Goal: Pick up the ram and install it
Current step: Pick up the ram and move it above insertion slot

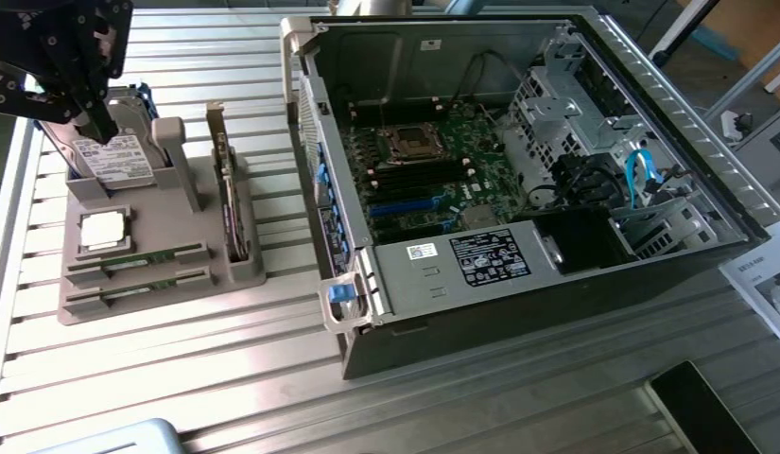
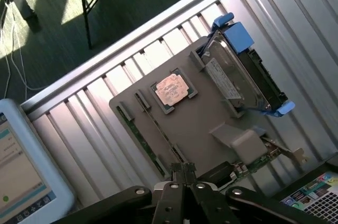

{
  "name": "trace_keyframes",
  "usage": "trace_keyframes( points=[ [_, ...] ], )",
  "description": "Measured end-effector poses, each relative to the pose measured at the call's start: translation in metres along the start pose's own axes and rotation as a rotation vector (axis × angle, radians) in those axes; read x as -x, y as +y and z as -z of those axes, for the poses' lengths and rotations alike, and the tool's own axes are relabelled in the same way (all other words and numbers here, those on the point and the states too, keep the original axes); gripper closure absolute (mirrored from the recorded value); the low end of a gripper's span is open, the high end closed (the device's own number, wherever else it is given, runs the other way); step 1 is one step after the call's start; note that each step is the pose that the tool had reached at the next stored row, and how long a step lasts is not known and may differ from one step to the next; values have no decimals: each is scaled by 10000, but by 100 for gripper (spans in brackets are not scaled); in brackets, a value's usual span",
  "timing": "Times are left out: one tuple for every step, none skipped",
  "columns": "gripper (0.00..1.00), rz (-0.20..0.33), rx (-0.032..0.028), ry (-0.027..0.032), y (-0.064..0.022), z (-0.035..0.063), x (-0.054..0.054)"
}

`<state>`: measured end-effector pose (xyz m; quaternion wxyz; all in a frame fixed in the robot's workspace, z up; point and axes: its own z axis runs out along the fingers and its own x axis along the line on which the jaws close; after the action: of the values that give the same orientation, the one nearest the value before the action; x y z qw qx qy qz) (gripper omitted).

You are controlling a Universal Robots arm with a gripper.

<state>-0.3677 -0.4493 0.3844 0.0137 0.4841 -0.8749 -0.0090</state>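
step: pick ram (image 1: 144,258), slotted in grey holder (image 1: 156,232) | fingers (image 2: 177,179) pinched together, empty, above hard drive (image 1: 112,156) | care (judged): grip mid-length, square across thin edge, lift straight

A ribbed metal table (image 1: 175,378) carries a grey parts holder (image 1: 163,236) toward the exterior view's left and an open computer case (image 1: 491,326) near it, the two apart. A printed leaflet (image 1: 768,284) lies just beside the case at the exterior view's right edge, with a flat black block (image 1: 705,407) nearby.

Bright glare on table (image 1: 238,378) (hard shadows)
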Motion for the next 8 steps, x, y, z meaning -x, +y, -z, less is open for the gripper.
trace_keyframes(
  points=[
    [89,92,-1,3,0,0,0],
    [89,281,-5,8,0,0,0],
    [89,457,-7,14,0,0,0],
    [89,987,-15,29,0,0,0],
    [89,1133,-17,33,0,0,0],
    [89,1304,-20,38,0,0,0],
    [89,1409,-22,41,0,0,0],
    [89,1561,-24,46,0,0,0]
  ],
)
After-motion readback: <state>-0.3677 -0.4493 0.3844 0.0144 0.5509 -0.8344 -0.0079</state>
